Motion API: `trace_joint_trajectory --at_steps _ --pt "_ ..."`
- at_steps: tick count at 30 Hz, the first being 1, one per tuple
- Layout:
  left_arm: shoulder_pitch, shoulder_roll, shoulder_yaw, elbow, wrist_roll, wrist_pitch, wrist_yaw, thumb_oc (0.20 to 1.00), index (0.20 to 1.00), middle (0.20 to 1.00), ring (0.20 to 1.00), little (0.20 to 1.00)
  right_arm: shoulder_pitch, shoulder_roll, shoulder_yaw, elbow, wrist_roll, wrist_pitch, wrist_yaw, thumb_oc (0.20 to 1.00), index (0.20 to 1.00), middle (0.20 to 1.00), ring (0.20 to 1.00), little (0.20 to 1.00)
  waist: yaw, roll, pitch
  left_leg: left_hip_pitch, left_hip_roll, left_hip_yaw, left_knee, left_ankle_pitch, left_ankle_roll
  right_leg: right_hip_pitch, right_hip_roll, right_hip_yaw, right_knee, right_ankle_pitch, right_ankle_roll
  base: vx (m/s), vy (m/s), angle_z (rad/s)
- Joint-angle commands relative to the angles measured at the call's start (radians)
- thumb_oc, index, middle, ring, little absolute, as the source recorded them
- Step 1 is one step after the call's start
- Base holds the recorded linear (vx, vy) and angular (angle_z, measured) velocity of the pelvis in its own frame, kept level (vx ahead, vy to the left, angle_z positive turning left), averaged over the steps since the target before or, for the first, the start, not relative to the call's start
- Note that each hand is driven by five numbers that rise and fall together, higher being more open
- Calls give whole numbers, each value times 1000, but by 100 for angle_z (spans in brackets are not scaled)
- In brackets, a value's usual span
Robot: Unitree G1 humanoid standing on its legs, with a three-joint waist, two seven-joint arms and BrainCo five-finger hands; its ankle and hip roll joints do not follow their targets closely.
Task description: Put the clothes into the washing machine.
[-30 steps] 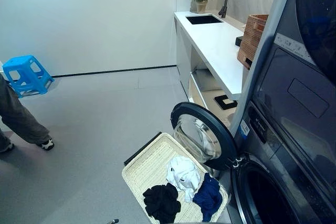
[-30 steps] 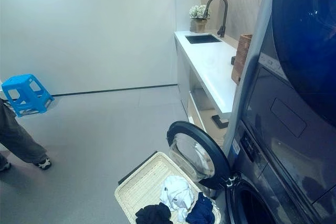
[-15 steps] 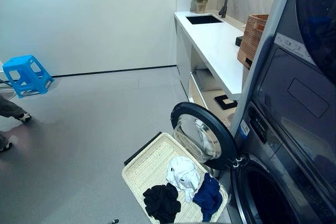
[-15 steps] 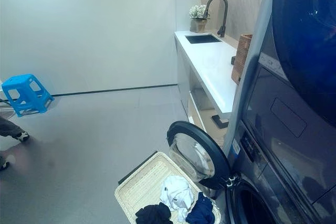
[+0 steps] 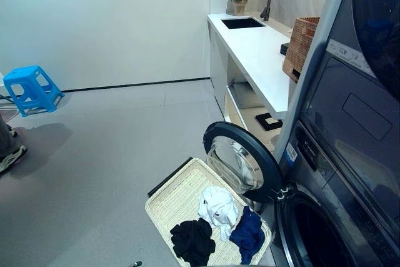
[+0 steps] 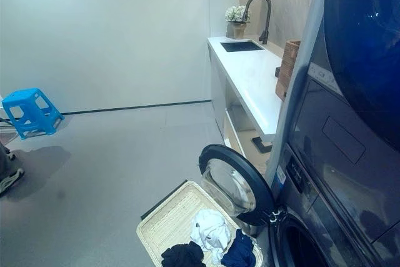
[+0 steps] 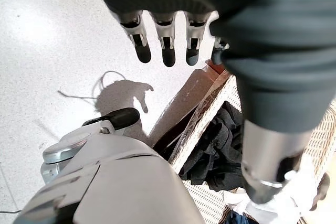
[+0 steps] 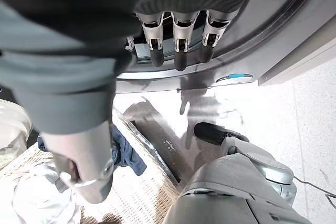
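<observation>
A cream wicker basket [image 5: 175, 201] sits on the floor just beside the washing machine's [image 5: 337, 173] open round door [image 5: 240, 161]. In it lie 3 garments: black [image 5: 192, 241], white [image 5: 219, 207], dark blue [image 5: 249, 232]. The left hand [image 7: 168, 40] and right hand [image 8: 178, 43] hang relaxed, holding nothing.

I see black clothes [image 5: 193, 241], white clothes [image 5: 218, 207] and blue clothes [image 5: 248, 232] crumpled in the basket [image 5: 175, 199] beside the washer's [image 5: 337, 173] open door [image 5: 240, 161].

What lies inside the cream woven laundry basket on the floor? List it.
The cream woven laundry basket holds a black garment, a white garment and a dark blue garment, bunched at one end. Anything beneath those heaps is hidden.
</observation>
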Motion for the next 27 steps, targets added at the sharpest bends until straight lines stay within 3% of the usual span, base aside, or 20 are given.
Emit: trace_joint_trajectory --at_steps 1,12,16,20,27 --pt "-85 5 0 48 -22 -11 -9 1000 1000 1000 1000 1000 -83 24 -1 57 5 -8 -2 1000 1000 1000 1000 1000 14 -36 33 44 -28 39 7 -82 15 -43 -50 9 5 35 81 0 0 0" --pt "-96 14 17 23 -90 -57 59 1000 1000 1000 1000 1000 -95 7 -1 34 13 2 4 1000 1000 1000 1000 1000 19 -34 55 33 -22 32 7 -71 11 -53 -51 7 6 39 81 3 2 0" --pt "-128 39 30 -11 -195 -134 128 1000 1000 1000 1000 1000 -111 -16 0 14 33 13 2 1000 1000 1000 1000 1000 21 -28 85 1 -20 22 7 -60 15 -83 -53 9 10 45 79 5 17 0" --pt "-206 59 41 -124 -226 -252 235 1000 1000 1000 1000 1000 -164 -35 14 3 81 -3 -26 1000 1000 1000 1000 1000 26 -18 176 -83 -24 1 7 -34 18 -172 -55 13 24 63 72 -150 37 1" --pt "-331 111 23 -328 -146 -311 391 1000 1000 1000 1000 1000 -237 -56 27 -25 160 -15 -67 1000 1000 1000 1000 1000 37 -3 305 -207 -48 -41 7 -6 30 -302 -47 26 57 82 64 -150 12 9"
